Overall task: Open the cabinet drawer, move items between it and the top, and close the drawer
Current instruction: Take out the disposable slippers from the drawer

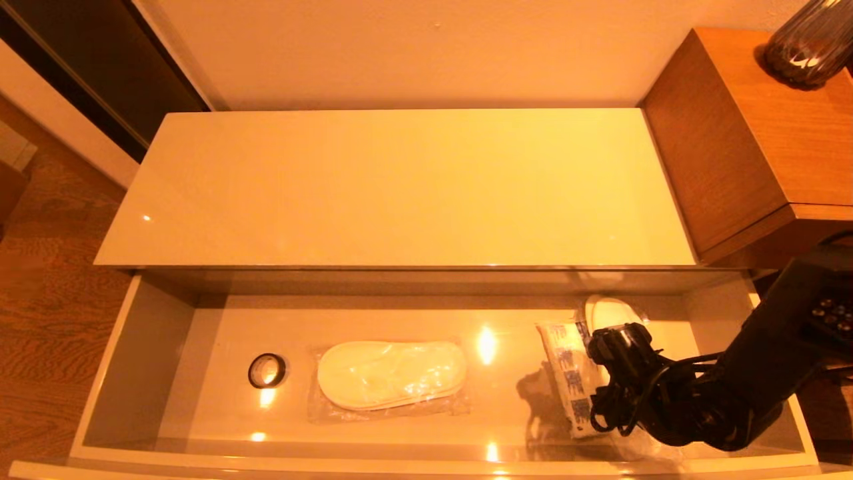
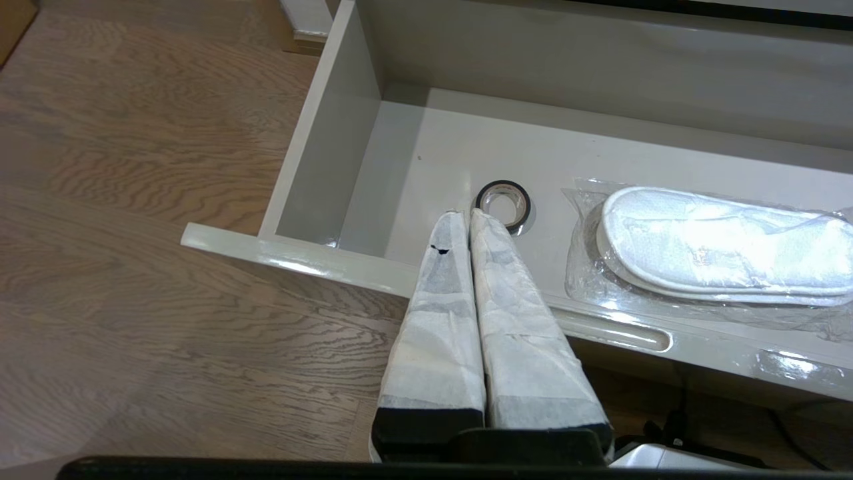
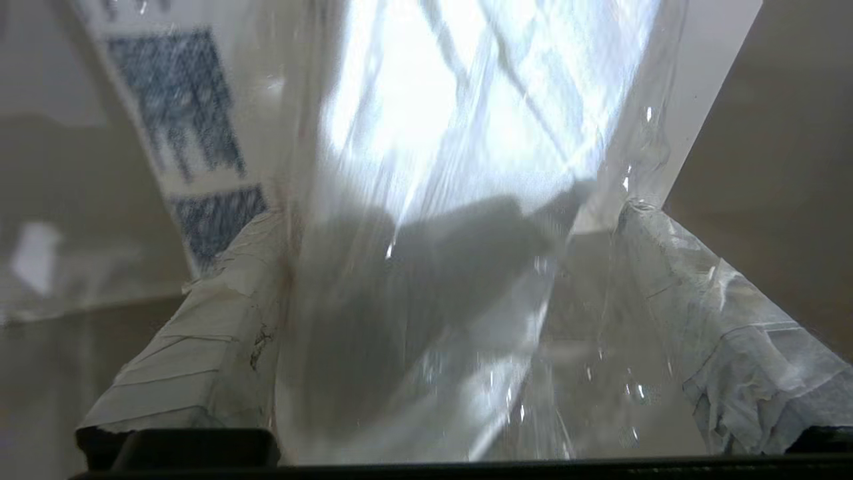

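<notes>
Closed left pincer (image 2: pixel 464 215) in front of open cabinet drawer (image 2: pixel 333 133), near tape ring (image 2: pixel 503 204) and bagged slippers (image 2: pixel 720 250)

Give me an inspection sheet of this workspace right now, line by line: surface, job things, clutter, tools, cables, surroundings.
Surface: the top of the low cabinet, nothing seen on it.
Job's things: drawer open; inside, tape ring toward the left, bagged slippers mid-drawer, printed packet and a second bagged slipper at the right.
Clutter: nothing seen.
Tools: right tool open, low in the drawer, fingers either side of clear plastic; left tool shut, outside the drawer front near the tape ring.
Cables: black leads looped on the right wrist.
Surroundings: brown wooden cabinet with dark vase; wood floor.
</notes>
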{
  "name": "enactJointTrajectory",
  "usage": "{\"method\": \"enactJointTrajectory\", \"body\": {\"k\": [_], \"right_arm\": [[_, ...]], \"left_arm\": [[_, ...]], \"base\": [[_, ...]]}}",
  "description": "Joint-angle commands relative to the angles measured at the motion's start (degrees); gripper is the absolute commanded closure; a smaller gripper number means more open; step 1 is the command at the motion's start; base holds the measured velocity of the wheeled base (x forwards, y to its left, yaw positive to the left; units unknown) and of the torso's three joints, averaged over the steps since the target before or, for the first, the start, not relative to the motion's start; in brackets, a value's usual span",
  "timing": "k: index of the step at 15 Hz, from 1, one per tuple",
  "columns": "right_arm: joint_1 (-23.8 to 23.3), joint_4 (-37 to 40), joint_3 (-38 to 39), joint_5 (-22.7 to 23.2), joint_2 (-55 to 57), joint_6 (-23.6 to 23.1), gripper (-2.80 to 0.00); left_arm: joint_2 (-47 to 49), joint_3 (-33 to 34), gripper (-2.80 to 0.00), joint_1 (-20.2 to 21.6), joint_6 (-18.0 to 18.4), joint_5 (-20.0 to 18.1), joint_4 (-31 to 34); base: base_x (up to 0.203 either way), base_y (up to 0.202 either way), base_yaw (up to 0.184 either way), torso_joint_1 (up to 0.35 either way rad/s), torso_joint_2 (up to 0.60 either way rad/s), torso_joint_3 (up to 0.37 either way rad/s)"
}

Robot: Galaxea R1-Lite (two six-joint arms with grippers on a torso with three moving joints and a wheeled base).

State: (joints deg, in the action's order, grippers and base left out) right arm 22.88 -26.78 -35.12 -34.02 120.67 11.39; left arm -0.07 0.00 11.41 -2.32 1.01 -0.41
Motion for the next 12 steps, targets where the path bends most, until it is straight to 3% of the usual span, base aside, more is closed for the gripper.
{"method": "enactJointTrajectory", "body": {"k": [1, 7, 8, 12], "right_arm": [[-0.9, -1.8, -0.6, -0.2, 2.6, -0.5, -2.8], [-2.8, -9.1, -0.8, -0.7, 6.6, -4.8, -2.8], [-2.8, -9.2, -0.8, -1.7, 6.7, -5.2, 0.0], [-2.8, -8.8, -1.0, -2.5, 5.3, -5.7, 0.0]], "left_arm": [[-2.2, 0.1, 0.0, 0.0, -0.1, 0.0, 0.0], [-2.2, 0.1, 0.0, 0.0, -0.1, 0.0, 0.0], [-2.2, 0.1, 0.0, 0.0, -0.1, 0.0, 0.0], [-2.2, 0.1, 0.0, 0.0, -0.1, 0.0, 0.0]], "base": [[0.0, 0.0, 0.0, 0.0, 0.0, 0.0], [0.0, 0.0, 0.0, 0.0, 0.0, 0.0], [0.0, 0.0, 0.0, 0.0, 0.0, 0.0], [0.0, 0.0, 0.0, 0.0, 0.0, 0.0]]}}
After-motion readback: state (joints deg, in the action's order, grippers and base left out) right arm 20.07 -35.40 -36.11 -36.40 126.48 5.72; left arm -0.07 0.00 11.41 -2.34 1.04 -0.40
